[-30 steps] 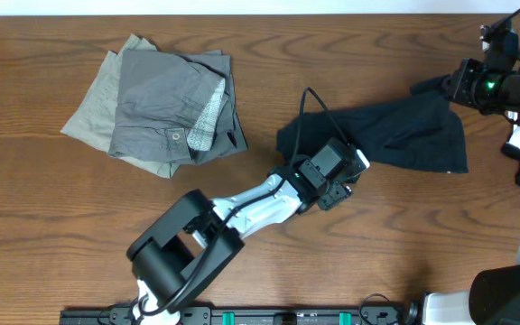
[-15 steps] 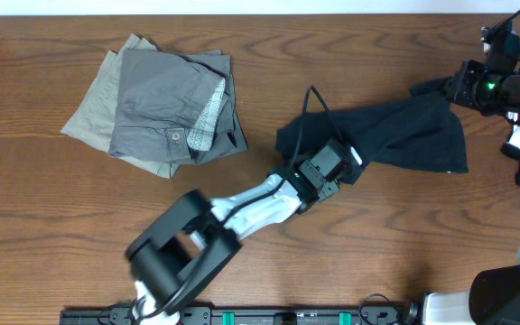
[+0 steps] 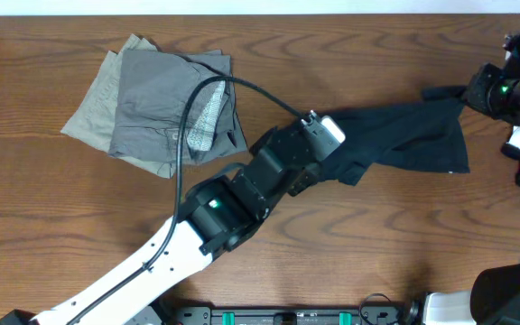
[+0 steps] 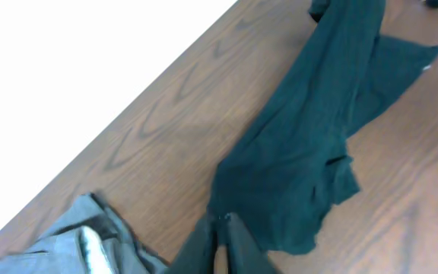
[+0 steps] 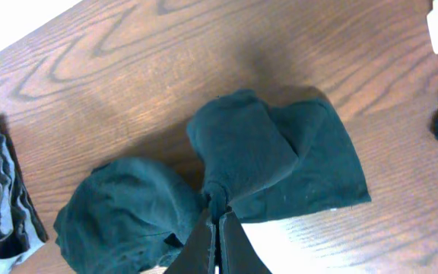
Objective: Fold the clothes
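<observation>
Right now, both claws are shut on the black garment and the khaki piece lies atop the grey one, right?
No: the grey piece lies atop the khaki piece, per the overhead view. Only the right claw is shut on the black garment.

We look down on a wooden table (image 3: 52,208), warm brown, its bold wavy grain running along its length. Past its far edge we see a plain white surface (image 3: 242,6): a thin strip from overhead, a broad bright area in the left wrist view, a small corner in the right wrist view. Along the near edge we make out a black rail (image 3: 269,317) with small green fittings.
</observation>
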Motion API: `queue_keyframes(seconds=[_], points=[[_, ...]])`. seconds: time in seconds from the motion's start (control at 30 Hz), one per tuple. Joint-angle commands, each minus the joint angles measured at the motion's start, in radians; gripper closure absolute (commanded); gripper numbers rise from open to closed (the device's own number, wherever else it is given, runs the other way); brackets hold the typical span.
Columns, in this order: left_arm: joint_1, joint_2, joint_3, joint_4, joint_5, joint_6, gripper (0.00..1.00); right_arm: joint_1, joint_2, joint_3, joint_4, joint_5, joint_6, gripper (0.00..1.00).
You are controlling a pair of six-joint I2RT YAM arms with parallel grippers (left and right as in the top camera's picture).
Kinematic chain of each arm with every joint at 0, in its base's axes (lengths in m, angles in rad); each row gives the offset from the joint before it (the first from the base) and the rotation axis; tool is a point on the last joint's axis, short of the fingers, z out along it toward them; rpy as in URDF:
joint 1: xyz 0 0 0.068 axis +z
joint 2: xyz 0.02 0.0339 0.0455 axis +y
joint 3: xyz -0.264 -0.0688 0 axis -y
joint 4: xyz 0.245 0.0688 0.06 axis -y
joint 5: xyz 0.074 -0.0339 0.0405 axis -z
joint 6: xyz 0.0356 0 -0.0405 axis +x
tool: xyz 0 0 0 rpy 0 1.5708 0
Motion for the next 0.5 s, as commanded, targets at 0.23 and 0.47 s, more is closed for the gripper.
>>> queue_keyframes(seconds=[0.23, 0.47], points=[[0.003, 0.419, 0.008, 0.229, 0.382, -0.124, 0.59, 0.004, -0.018, 0.005, -0.011, -0.005, 0.02, 0.99], [0.002, 0.675, 0.081, 0.277, 0.458, -0.146, 0.59, 0.004, -0.018, 0.005, -0.015, -0.004, 0.02, 0.99]])
